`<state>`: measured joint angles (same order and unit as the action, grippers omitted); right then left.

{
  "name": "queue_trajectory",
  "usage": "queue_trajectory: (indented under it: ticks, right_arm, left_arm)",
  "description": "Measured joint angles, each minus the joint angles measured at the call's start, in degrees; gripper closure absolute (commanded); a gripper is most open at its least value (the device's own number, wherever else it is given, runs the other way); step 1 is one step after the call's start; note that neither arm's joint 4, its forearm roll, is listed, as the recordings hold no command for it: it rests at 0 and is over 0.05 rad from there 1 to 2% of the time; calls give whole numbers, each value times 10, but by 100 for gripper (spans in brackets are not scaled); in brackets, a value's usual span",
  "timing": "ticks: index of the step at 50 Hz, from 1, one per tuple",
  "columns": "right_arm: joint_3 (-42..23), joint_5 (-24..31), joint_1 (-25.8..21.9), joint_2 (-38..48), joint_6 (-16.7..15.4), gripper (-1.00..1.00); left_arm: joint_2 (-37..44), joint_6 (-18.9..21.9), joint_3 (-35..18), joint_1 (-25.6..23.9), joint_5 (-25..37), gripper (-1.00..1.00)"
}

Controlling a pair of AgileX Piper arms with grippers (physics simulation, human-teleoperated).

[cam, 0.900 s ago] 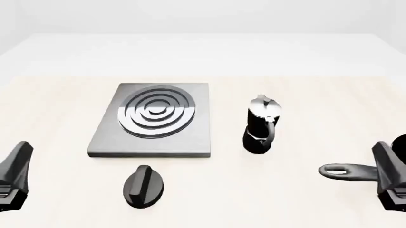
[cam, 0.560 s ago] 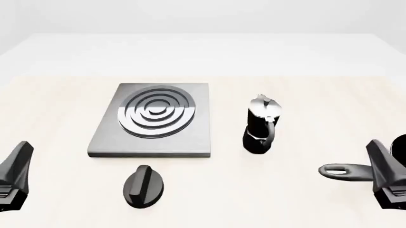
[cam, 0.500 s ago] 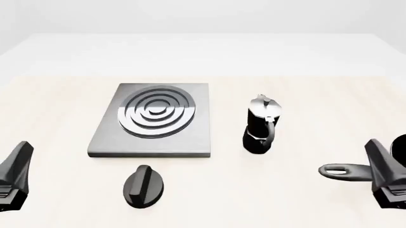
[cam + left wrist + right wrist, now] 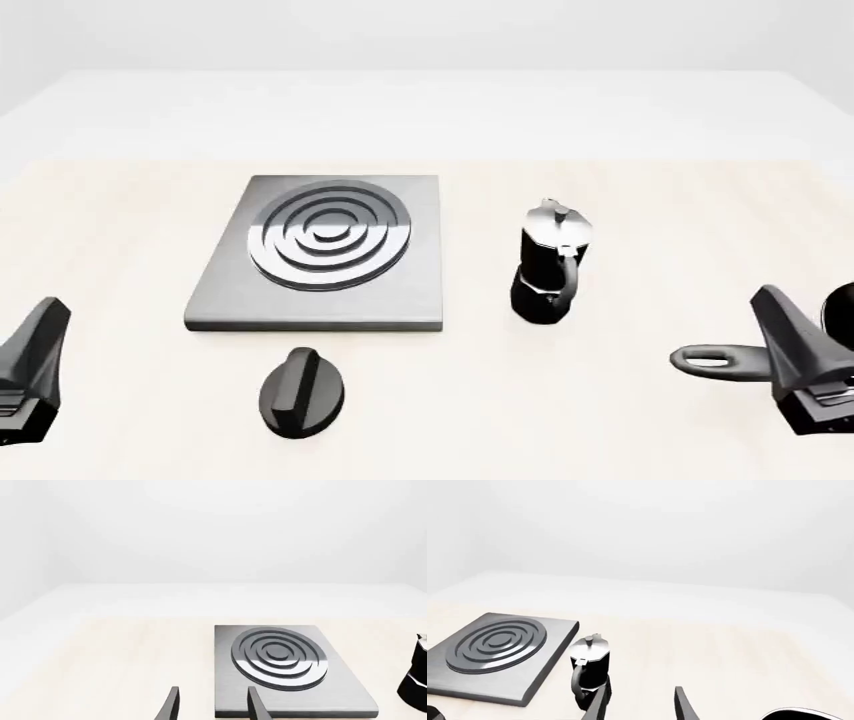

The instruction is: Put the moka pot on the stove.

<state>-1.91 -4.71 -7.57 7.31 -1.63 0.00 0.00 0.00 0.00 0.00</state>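
A: Where does the moka pot [image 4: 549,262] stand?
B: Upright on the pale bench [image 4: 641,220], just beside the stove [image 4: 324,252] but not touching it, handle turned toward the arms. It is ahead of the right gripper [image 4: 639,705] and a little off to that gripper's left; nothing holds it.

A: And the jaws on that side?
B: Apart, empty, fingertips [image 4: 598,704] low in the wrist view with the pot just beyond one of them. A black pan's long handle [image 4: 721,360] lies on the bench close beside that gripper.

A: The left gripper [image 4: 212,706]?
B: Jaws apart as well, gripping nothing, pointing toward the stove's near edge. A black oval knob [image 4: 303,391] lies off to its right, near the stove's front edge.
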Motion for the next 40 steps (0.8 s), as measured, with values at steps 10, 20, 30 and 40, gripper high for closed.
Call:
queue_trajectory:
  ticks: [10,20,30,40]
  right_arm:
    - [0,-8,-16,10,2,-100]
    - [0,-20,-32,24,1,-100]
    - [3,-40,-48,46,0,-100]
    - [4,-80,-63,90,0,-100]
  left_arm:
    - [0,0,0,0,0,-100]
    - [0,0,0,0,0,-100]
    - [0,0,0,0,0,-100]
    - [0,0,0,0,0,-100]
